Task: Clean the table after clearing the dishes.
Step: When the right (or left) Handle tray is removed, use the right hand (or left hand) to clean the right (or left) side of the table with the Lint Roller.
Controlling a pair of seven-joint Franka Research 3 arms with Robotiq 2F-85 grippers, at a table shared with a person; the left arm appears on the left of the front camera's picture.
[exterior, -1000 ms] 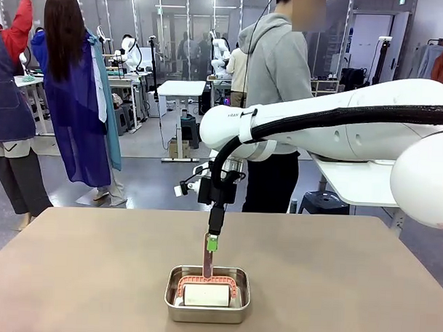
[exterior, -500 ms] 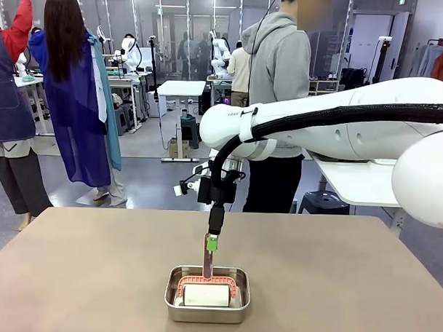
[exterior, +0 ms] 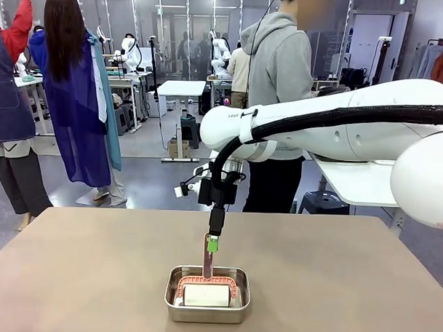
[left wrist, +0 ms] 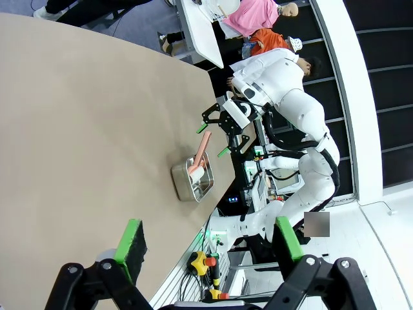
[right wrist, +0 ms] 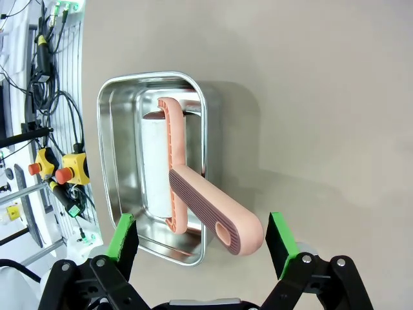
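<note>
Nothing has moved in the past second: the right hand [exterior: 212, 244] hangs released around the roller [right wrist: 193, 200] handle above the pan [exterior: 172, 299], so the table [exterior: 72, 277] is not yet cleaned. The left hand [left wrist: 210, 242] is released too.

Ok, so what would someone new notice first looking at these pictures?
Probably the steel pan near the robot's edge of the brown table, holding a white roller whose pink handle sticks up out of it. The right tool hangs open with its fingers either side of that handle's tip, not closed on it. Across the table stands a person in a grey hoodie.
</note>
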